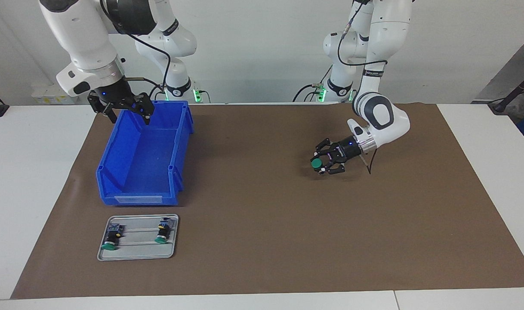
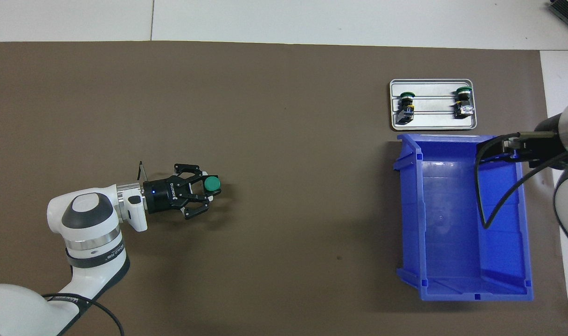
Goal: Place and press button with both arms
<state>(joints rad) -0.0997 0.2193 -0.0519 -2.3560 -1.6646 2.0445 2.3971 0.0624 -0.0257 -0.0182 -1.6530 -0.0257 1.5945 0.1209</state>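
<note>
Now the left gripper [image 1: 327,163] grips the button [image 1: 317,163] sideways, well apart from the blue bin [image 1: 115,189], cap free for pressing; the right gripper [image 1: 125,113], fingers wide, waits over the bin

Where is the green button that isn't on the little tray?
The button is held in the left gripper, low over the brown mat toward the left arm's end of the table, apart from the blue bin.

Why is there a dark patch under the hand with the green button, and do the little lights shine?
Facing view: the left gripper holding the button casts a soft shadow on the brown mat, and green lights glow at the arm bases. Overhead view: a small blue light shows on that gripper, and the bin is evenly lit.
</note>
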